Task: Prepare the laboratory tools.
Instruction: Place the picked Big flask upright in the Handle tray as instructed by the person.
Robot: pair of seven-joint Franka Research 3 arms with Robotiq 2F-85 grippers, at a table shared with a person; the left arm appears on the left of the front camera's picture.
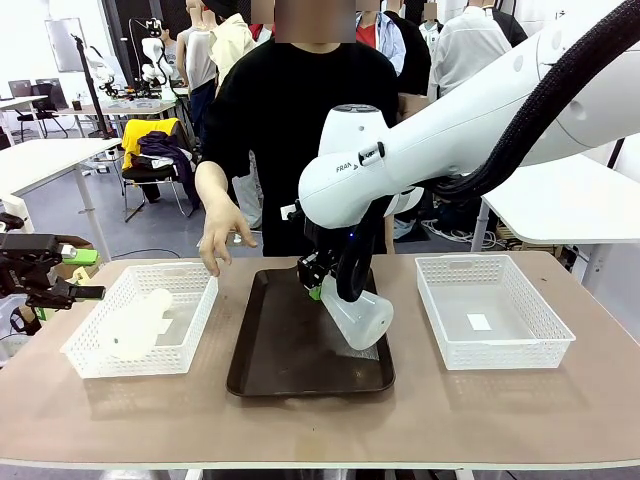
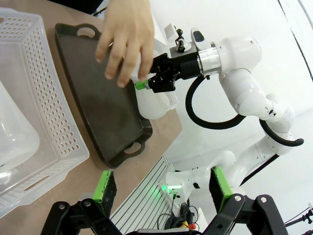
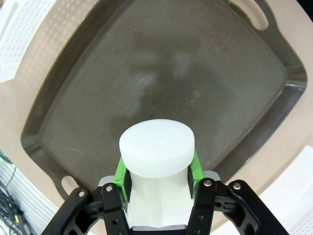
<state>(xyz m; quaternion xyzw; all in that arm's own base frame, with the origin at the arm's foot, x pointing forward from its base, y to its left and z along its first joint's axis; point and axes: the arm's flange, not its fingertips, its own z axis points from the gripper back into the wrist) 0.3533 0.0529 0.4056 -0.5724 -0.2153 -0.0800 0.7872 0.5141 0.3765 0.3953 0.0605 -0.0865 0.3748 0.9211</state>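
- "FRAN…" was readable on right arm (image 1: 450, 130); rest of the word was hidden.
- Flask (image 1: 360, 318): frosted white, conical, tilted, neck up-left, base down-right, over tray (image 1: 270, 360) right side.
- Right gripper (image 1: 315, 288) was clamped on its neck.
- Left gripper (image 2: 163, 188): jaws apart, by table's (image 1: 320, 430) left edge.
- Second flask (image 1: 140, 325) lay sideways in left basket (image 1: 192, 330).

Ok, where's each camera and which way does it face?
Front: between the arms, facing the person across the table; right gripper holds a flask over the tray.
Left wrist: by the basket, facing tray and right arm; left gripper open below.
Right wrist: looks down on the tray; its fingers clamp the flask.
Shared: tray and flask, all three.
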